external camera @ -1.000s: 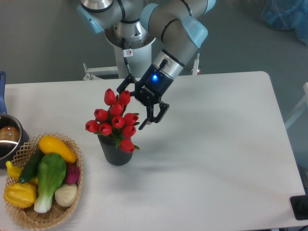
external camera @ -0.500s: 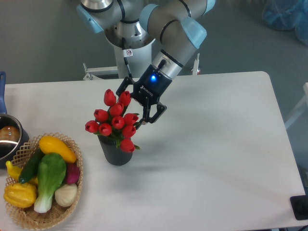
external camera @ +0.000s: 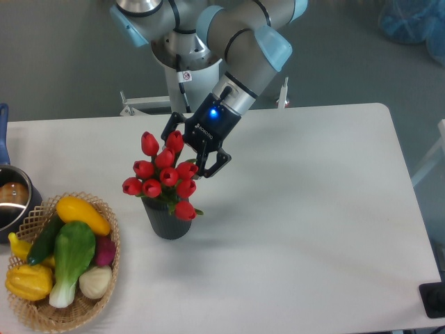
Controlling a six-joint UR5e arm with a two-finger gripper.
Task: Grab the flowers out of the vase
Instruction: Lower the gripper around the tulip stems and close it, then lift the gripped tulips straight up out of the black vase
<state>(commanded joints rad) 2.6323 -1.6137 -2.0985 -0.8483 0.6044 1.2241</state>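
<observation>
The flowers (external camera: pixel 161 178), a bunch of red tulip buds with green leaves, stand in the dark ribbed vase (external camera: pixel 165 222) on the white table, left of centre. My gripper (external camera: pixel 188 153) reaches down from the upper right and is pressed into the top right of the bunch. Its jaws are open, one finger behind the upper buds and the other (external camera: pixel 215 163) on the right side of the bunch. The uppermost buds lean left. The vase stands upright on the table.
A wicker basket (external camera: pixel 109 221) of vegetables sits at the front left, close to the vase. A metal pot (external camera: pixel 12 202) with a blue handle is at the left edge. The arm's base (external camera: pixel 182 49) stands behind the table.
The gripper has moved left and slightly down into the bunch. The top buds have been pushed to the left. The vase has stayed where it was.
</observation>
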